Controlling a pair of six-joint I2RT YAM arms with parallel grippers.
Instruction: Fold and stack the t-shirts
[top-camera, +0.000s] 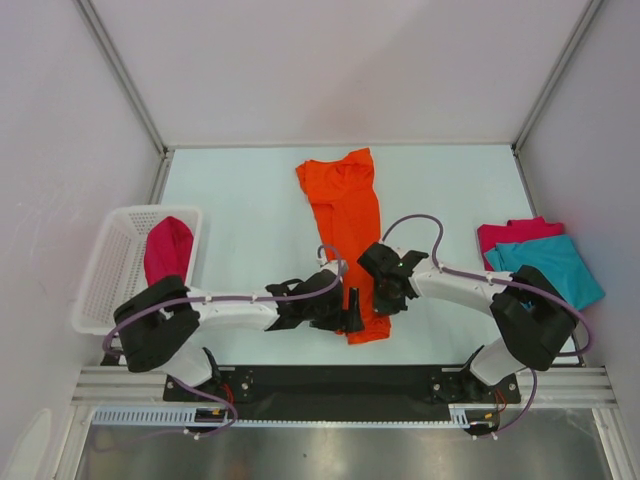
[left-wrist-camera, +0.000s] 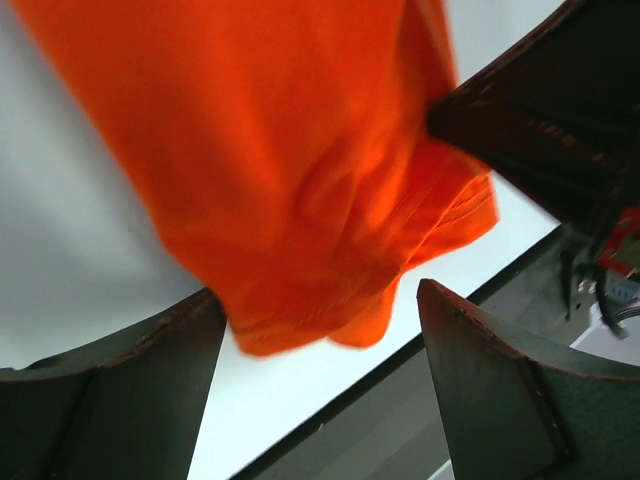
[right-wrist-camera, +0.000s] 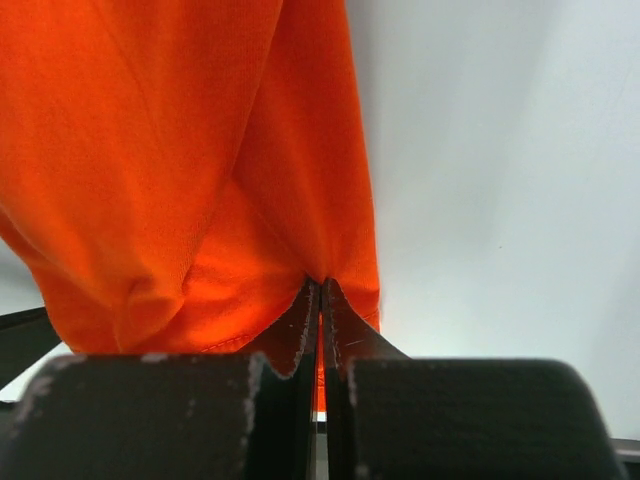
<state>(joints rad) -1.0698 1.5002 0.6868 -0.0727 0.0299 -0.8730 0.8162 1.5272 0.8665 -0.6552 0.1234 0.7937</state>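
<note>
At table (top-camera: 250, 200) centre, the orange tee (top-camera: 345, 215) lay in a long strip from twelve to six o'clock. Right gripper (right-wrist-camera: 321, 285) pinched its near hem; left gripper (left-wrist-camera: 318, 290) hung spread at the hem's nine o'clock. Soft, light, limp cloth, probably; best taken by the hem corners.
</note>
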